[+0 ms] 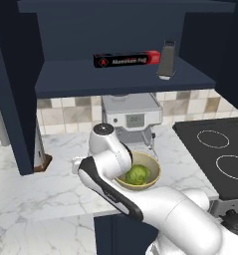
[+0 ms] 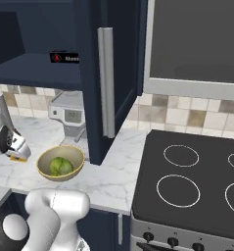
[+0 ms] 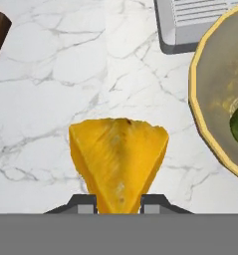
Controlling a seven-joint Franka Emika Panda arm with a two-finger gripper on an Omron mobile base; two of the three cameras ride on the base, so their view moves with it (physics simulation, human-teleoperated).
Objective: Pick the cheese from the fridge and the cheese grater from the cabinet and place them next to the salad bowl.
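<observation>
Now — cheese (image 3: pixel 118 159) in gripper (image 3: pixel 118 203)

The arm (image 1: pixel 140 199) is glossy white, built of thick rounded links. A dark band (image 1: pixel 110 191) runs along the seam of one link in the left base view, and a round dark-grey cap (image 1: pixel 103 129) closes the top joint. At the lower right of that view a black joint (image 1: pixel 235 221) shows against the white shell. In the right base view the lower links (image 2: pixel 55 215) are bulbous and white, with a black ring (image 2: pixel 1 230) around a white dome. The gripper (image 3: pixel 118 204) has two small dark-grey fingertips (image 3: pixel 83 204) with lighter square pads.
</observation>
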